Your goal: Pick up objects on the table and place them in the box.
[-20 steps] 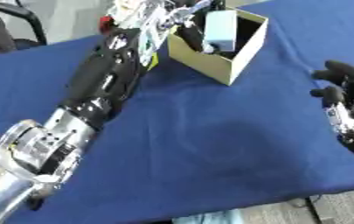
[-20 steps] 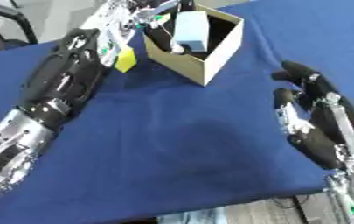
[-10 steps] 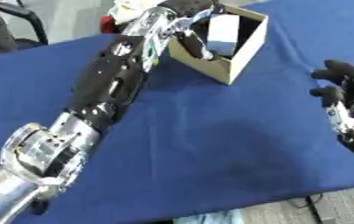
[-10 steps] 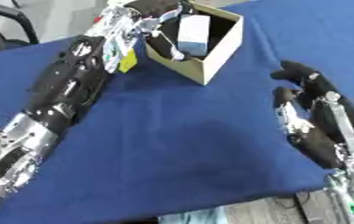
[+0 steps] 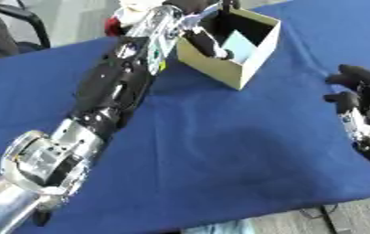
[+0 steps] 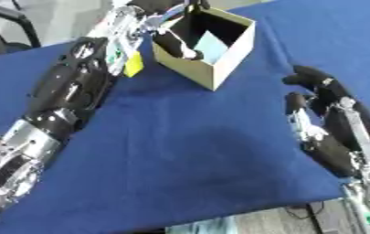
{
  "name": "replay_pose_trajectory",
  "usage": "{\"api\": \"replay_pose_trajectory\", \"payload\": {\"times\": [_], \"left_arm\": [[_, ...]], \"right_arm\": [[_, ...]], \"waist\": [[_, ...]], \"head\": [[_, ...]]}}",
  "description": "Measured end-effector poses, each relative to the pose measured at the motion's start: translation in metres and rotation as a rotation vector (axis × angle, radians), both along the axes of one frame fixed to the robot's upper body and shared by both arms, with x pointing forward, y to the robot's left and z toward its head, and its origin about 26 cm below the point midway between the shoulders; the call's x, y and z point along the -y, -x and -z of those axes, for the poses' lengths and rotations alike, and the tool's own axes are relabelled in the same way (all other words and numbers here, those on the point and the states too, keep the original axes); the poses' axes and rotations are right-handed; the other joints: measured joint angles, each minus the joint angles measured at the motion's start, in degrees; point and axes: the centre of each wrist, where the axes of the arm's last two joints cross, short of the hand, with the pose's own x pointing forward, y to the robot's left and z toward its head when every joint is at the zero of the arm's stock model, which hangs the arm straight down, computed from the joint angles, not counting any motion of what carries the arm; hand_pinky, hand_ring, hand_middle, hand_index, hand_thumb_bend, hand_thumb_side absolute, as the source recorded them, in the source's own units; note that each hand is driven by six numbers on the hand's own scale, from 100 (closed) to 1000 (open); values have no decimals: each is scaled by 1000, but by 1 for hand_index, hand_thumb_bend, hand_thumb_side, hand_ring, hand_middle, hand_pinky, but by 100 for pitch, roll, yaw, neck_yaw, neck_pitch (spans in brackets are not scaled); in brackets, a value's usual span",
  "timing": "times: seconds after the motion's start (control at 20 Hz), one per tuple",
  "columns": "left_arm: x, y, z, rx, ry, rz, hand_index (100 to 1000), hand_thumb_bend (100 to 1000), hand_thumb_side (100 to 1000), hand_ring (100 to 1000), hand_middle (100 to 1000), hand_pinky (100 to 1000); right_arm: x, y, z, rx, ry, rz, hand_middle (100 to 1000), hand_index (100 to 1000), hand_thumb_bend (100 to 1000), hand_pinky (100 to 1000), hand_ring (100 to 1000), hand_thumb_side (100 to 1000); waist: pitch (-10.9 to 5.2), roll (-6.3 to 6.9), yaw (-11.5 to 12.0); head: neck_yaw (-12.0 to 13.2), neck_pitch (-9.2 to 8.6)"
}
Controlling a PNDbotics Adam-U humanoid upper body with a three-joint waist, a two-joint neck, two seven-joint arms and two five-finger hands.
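We hold our left hand (image 6: 176, 43) over the box (image 6: 219, 64), its fingers relaxed and holding nothing, a pale blue object (image 6: 212, 45) lying just below them inside, while our right hand (image 6: 324, 114) idles open, well clear at the near right.

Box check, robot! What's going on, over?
Left hand above the box, fingers curled. Light blue thing inside the box. Right hand idle and open at the right edge. Yellow thing beside the box.
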Motion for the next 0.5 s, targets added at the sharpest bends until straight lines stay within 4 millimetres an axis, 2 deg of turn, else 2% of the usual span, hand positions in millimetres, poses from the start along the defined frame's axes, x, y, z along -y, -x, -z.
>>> {"api": "replay_pose_trajectory", "payload": {"times": [0.15, 0.35, 0.5], "left_arm": [[0, 1, -2, 39, 32, -18, 838, 601, 356, 646, 685, 737], [-11, -2, -4, 58, 39, -53, 835, 595, 346, 647, 687, 740], [-31, -7, -5, 47, 36, -131, 839, 623, 365, 649, 691, 739]], "right_arm": [[0, 0, 0, -1, 1, 0, 727, 880, 100, 751, 884, 510], [0, 0, 1, -3, 0, 1, 727, 880, 100, 751, 884, 509], [1, 1, 3, -10, 0, 5, 727, 881, 100, 751, 884, 510]], "waist": [[-1, 0, 28], [-15, -2, 74], [-56, -10, 134]], "head": [[-2, -1], [-19, -1], [-45, 0]]}}
